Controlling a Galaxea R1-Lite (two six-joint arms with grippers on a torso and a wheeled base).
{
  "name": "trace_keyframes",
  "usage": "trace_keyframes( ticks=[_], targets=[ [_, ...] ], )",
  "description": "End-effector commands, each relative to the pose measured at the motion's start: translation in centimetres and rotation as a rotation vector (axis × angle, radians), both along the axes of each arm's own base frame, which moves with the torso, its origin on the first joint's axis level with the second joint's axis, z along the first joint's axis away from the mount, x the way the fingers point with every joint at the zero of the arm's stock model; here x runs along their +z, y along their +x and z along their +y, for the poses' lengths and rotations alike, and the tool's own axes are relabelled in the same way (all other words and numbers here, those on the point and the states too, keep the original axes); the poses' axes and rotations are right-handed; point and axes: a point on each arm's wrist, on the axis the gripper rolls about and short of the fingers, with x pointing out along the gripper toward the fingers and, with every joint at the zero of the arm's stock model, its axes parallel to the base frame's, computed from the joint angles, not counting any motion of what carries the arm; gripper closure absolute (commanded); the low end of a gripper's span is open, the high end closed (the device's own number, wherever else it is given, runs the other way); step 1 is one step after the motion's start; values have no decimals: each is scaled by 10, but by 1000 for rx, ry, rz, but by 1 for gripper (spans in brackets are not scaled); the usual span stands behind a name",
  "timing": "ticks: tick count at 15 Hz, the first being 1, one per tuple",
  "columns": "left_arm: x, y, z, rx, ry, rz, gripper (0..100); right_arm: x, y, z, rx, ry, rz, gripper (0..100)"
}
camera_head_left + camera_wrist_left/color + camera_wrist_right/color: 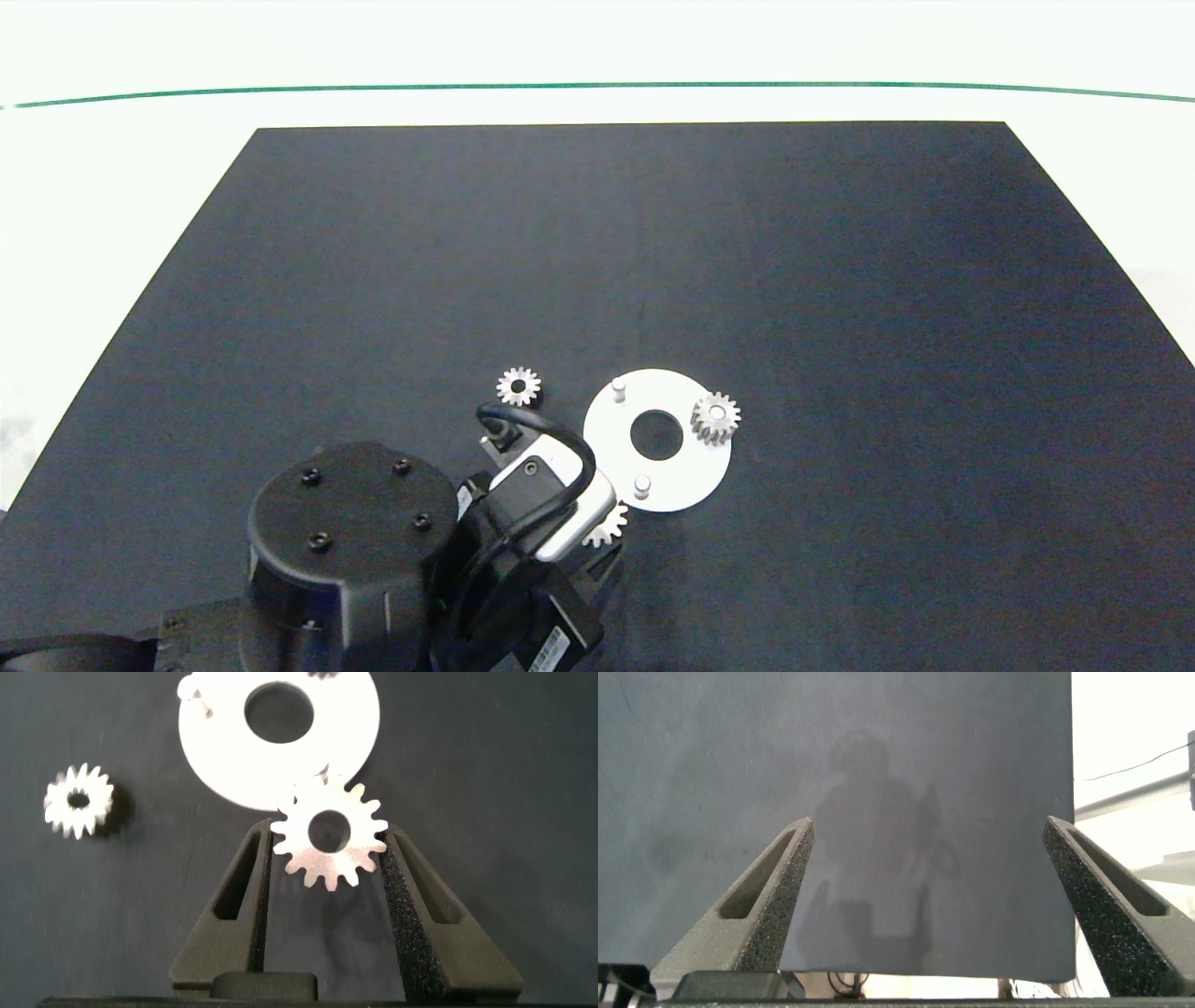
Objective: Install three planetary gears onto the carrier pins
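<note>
Dark mat (653, 243) underneath; left gripper (327, 859) clamped on one gear (329, 840) at the white disc's (695, 476) seven o'clock edge, nearest pin (641, 485) bare. Best kept level, bore centred over that pin, then lowered gently. Second gear (716, 416) seated at three o'clock; third gear (518, 385) loose at ten. Right gripper (924, 877) spread wide, elsewhere.
</note>
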Motion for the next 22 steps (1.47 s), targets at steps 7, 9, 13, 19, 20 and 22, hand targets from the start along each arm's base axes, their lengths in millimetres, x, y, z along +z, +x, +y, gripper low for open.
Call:
trace_keyframes(
  ticks=[7,9,13,19,20,22],
  targets=[
    [2,22,-39,-16,36,-3,90,7,-1,0,1,3,-13,0],
    [-3,25,-43,-14,53,4,90,7,-1,0,1,4,-16,0],
    [1,30,-48,-12,49,-8,90,8,-1,0,-2,3,-18,0],
    [-3,38,-46,11,63,-6,90,11,-3,0,-3,-2,-29,0],
    [-3,39,-45,16,63,-5,90,11,-3,-1,-3,-1,-31,0],
    [-5,41,-42,28,69,-3,90,11,-3,-1,-3,0,-32,0]
  ],
)
